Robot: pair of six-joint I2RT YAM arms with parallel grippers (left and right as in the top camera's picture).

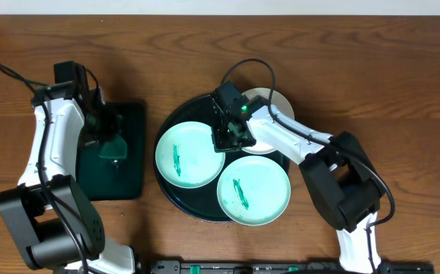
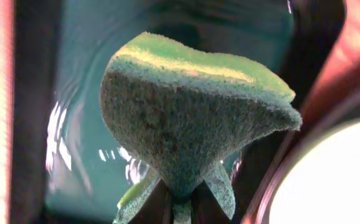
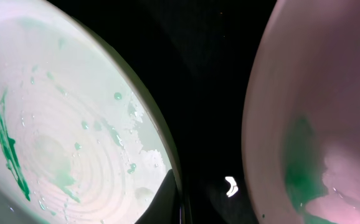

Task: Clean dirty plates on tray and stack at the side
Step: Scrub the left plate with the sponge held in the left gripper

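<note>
The round black tray (image 1: 176,199) carries three pale mint plates. The left plate (image 1: 189,154) (image 3: 61,124) has a green scribble, as does the front plate (image 1: 253,190). My right arm partly covers the back plate (image 1: 275,106). My right gripper (image 1: 226,139) (image 3: 179,199) is shut on the left plate's right rim, with one dark finger (image 3: 164,202) lying on the plate. A second plate (image 3: 317,124) with a green smear lies across the black gap. My left gripper (image 1: 113,148) (image 2: 181,186) is shut on the teal-green sponge (image 2: 192,118), above the rectangular green tray (image 1: 132,179).
The green tray's floor (image 2: 80,93) looks wet and glossy under the sponge. A bright pale round shape (image 2: 336,180) fills the lower right of the left wrist view. Brown wooden table (image 1: 403,91) surrounds both trays.
</note>
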